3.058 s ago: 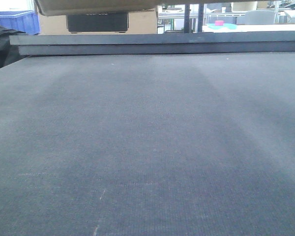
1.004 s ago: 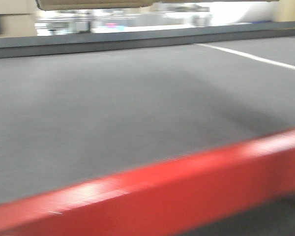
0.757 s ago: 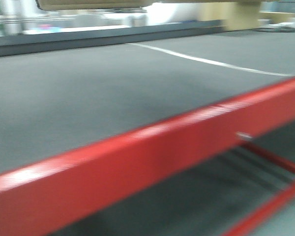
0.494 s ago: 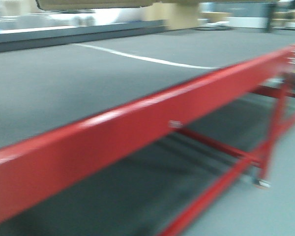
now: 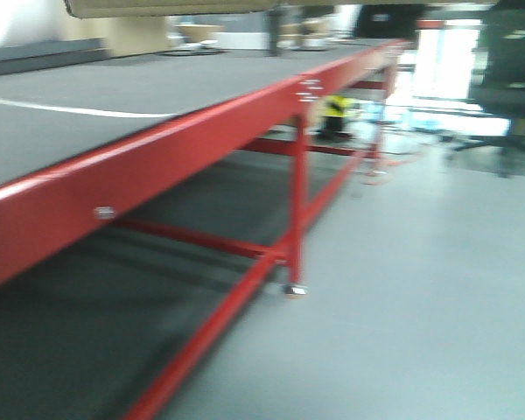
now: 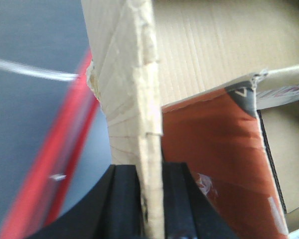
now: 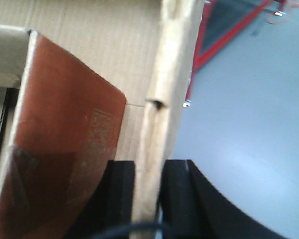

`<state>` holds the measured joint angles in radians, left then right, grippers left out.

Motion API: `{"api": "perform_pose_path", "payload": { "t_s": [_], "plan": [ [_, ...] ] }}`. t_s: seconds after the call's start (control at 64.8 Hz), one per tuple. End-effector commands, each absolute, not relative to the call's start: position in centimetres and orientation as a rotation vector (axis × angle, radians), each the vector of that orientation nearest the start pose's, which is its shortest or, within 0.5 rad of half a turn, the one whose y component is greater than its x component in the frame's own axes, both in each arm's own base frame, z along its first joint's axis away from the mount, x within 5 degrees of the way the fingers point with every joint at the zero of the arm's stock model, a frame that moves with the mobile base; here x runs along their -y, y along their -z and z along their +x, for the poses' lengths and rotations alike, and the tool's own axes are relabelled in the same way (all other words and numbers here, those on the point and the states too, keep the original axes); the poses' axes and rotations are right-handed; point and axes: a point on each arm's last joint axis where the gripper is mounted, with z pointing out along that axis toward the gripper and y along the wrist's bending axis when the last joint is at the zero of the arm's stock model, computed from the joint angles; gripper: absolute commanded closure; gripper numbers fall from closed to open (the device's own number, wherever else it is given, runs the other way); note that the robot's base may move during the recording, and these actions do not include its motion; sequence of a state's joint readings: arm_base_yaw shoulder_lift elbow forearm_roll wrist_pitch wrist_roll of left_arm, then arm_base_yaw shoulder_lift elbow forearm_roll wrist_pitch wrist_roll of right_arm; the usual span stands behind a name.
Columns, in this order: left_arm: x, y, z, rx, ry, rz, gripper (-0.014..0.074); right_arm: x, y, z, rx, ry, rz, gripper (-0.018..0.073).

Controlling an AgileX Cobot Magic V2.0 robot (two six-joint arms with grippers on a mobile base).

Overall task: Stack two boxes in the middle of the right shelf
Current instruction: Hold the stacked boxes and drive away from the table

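Note:
A tan cardboard box (image 6: pixel 214 50) is held up between my two grippers. In the left wrist view my left gripper (image 6: pixel 152 172) is shut on the box's upright left wall, whose torn edge runs up between the black pads. My right gripper (image 7: pixel 148 169) is shut on the opposite wall of the box (image 7: pixel 89 40). A red-brown flap (image 7: pixel 65 149) lies inside the open box. In the front view only the box's underside (image 5: pixel 166 7) shows, along the top edge. The shelf is out of view.
A long red-framed table (image 5: pixel 184 131) with a grey top runs along the left, its legs and crossbars reaching down to the grey floor (image 5: pixel 420 297). A dark office chair (image 5: pixel 507 79) stands at the far right, and a yellow object (image 5: pixel 335 107) sits beyond the table.
The front view has swung to the right: the grey table top slid off to the left, and the red rail, legs and floor came into view. The box stays held at the top.

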<state>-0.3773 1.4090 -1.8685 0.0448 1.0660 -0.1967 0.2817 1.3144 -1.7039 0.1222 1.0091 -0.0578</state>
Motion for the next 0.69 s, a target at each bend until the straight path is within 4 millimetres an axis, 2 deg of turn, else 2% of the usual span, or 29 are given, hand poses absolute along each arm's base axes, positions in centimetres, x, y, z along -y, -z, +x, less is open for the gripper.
{"api": "perform_pose_path", "payload": {
  "t_s": [0.0, 0.68],
  "plan": [
    [10.0, -52.58, 24.98, -1.999, 0.351, 0.198, 0.0708, -7.69, -50.21, 24.19, -2.034, -0.27, -0.337, 0.0713],
    [10.0, -52.58, 24.98, -1.999, 0.351, 0.198, 0.0708, -7.69, -50.21, 24.19, -2.034, -0.27, -0.337, 0.0713]
  ]
}}
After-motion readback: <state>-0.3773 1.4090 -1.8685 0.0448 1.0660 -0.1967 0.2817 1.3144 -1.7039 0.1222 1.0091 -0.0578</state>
